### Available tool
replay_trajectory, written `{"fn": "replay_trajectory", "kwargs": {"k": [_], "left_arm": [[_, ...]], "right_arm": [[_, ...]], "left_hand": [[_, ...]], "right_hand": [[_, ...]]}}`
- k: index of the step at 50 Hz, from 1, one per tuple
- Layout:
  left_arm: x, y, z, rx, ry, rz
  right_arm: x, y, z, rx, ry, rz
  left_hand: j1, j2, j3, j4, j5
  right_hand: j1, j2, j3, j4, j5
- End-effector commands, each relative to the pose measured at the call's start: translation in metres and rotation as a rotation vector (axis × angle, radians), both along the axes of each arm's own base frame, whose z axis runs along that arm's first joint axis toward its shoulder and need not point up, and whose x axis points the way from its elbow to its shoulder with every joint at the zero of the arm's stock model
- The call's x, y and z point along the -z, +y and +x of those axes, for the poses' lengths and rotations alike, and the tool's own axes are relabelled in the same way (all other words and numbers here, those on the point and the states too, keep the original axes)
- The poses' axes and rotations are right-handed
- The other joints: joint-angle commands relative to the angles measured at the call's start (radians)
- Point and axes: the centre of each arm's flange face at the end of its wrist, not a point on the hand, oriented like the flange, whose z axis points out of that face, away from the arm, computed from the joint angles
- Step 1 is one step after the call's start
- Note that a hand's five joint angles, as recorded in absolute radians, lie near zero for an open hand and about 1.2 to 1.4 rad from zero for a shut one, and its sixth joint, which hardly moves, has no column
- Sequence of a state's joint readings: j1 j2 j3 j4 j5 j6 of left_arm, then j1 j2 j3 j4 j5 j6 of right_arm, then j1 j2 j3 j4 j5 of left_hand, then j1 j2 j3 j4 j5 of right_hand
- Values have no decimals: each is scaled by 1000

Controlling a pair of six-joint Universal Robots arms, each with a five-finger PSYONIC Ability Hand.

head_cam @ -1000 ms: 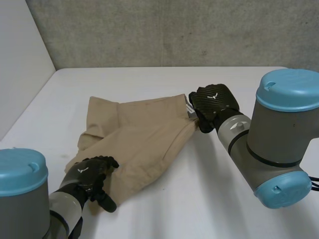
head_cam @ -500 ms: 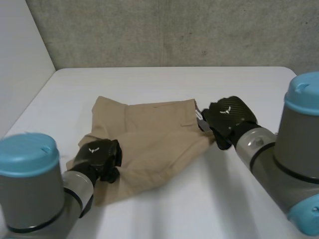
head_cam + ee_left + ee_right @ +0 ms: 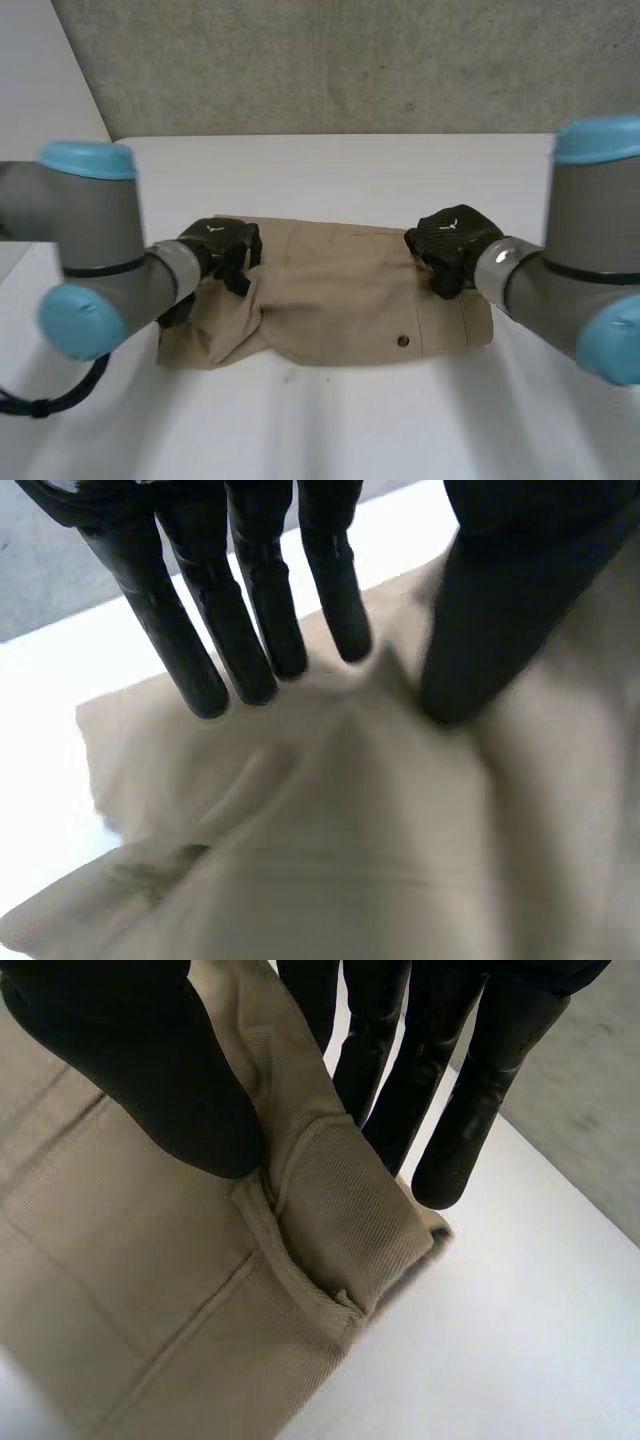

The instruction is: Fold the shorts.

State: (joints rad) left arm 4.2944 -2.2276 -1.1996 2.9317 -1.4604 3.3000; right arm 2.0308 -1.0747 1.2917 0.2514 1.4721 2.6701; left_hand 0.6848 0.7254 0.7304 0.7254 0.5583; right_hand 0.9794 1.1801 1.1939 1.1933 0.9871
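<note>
**Head view.** The shorts (image 3: pixel 340 300) are lying across the middle of the frame on the white table (image 3: pixel 330 165), with a button (image 3: pixel 403 341) facing up at lower centre. The left hand (image 3: pixel 222 248) is gripping the cloth at centre left. The right hand (image 3: pixel 447 243) is gripping it at centre right. The cloth at lower left is sitting bunched, so any fold made from here is likely to come out crooked. Bare table is running wide above and below the shorts. The table's left edge is slanting close past the left arm, so room is tighter there. The concrete wall (image 3: pixel 330 60) is standing well back at the top of the frame.

**Left wrist view.** The fingers (image 3: pixel 240 620) are staying nearly straight and, with the thumb (image 3: pixel 490 600), are pinching a low ridge of cloth (image 3: pixel 385 675). The pinch is looking shallow. A sharp pull is likely to slide the ridge out.

**Right wrist view.** The thumb (image 3: pixel 140 1070) and the fingers (image 3: pixel 400 1080) are clamping a thick stitched edge of the shorts, rolled over between them. This hold is looking firmer. If the two hands are moving unevenly, the cloth is likely to twist. Bare table is lying just beyond the fingertips.
</note>
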Motion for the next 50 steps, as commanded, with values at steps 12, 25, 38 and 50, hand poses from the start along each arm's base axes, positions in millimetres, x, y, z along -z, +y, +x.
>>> {"fn": "replay_trajectory", "kwargs": {"k": [12,25,38,50], "left_arm": [[-47,52,18,-161,-14,-131],[-40,82,22,-210,127,-23],[0,55,2,-230,89,34],[0,37,-1,-268,66,-11]], "right_arm": [[35,-27,5,163,-3,-104],[40,-21,5,150,9,-89],[37,-13,7,138,10,-92],[18,-15,5,106,64,-167]], "left_hand": [[-463,-503,-508,-503,-511],[-272,-312,-317,-312,-320],[-178,-219,-224,-219,-226],[711,671,666,671,663]], "right_hand": [[417,216,202,203,235],[417,216,202,203,235],[417,216,202,203,235],[417,216,202,203,235]]}}
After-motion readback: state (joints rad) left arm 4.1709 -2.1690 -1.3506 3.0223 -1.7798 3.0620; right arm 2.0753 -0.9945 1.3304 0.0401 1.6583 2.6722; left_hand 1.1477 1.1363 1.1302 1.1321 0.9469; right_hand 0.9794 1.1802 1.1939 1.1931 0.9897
